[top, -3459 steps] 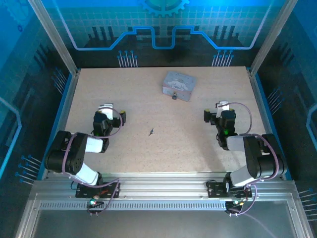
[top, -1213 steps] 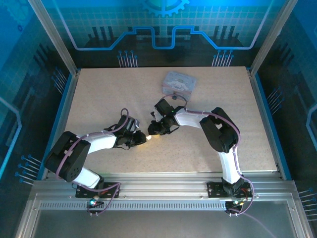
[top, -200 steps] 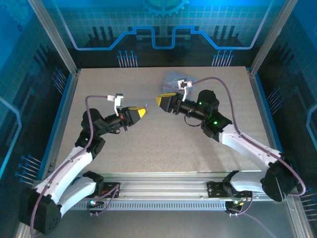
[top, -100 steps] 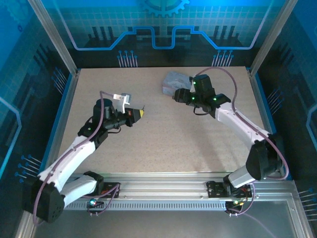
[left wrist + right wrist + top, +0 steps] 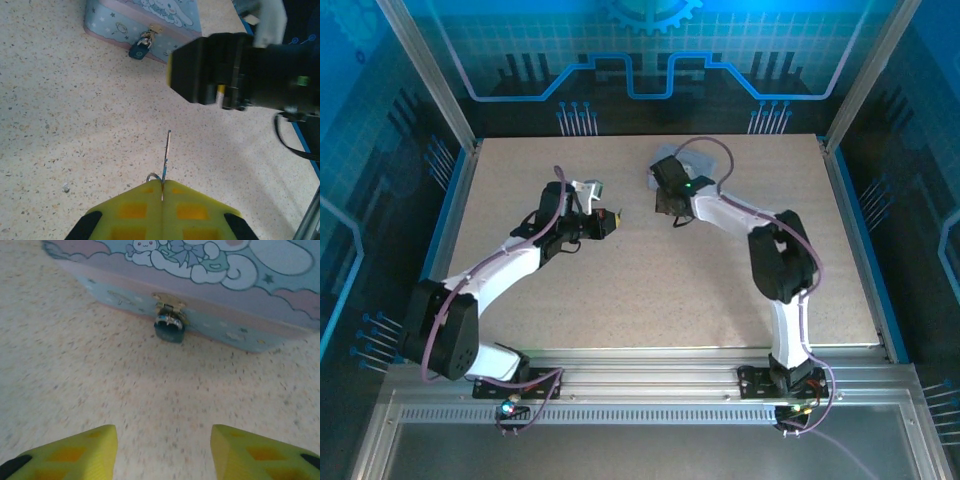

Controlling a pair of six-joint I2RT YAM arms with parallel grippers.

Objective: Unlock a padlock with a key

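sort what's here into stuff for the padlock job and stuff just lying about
For the job: padlock, hanging on the clasp of the cartoon tin; key, pinched in the shut left pincer; open right pincer, facing the padlock.
Lying about: one pale crumb on the tabletop.

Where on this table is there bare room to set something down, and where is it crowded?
Bare: the near middle of the table between left arm and right arm, its far-left corner, and the strip beyond the right arm. Crowded: in front of the tin, where the open right gripper faces the padlock and the left gripper holds the key nearby.
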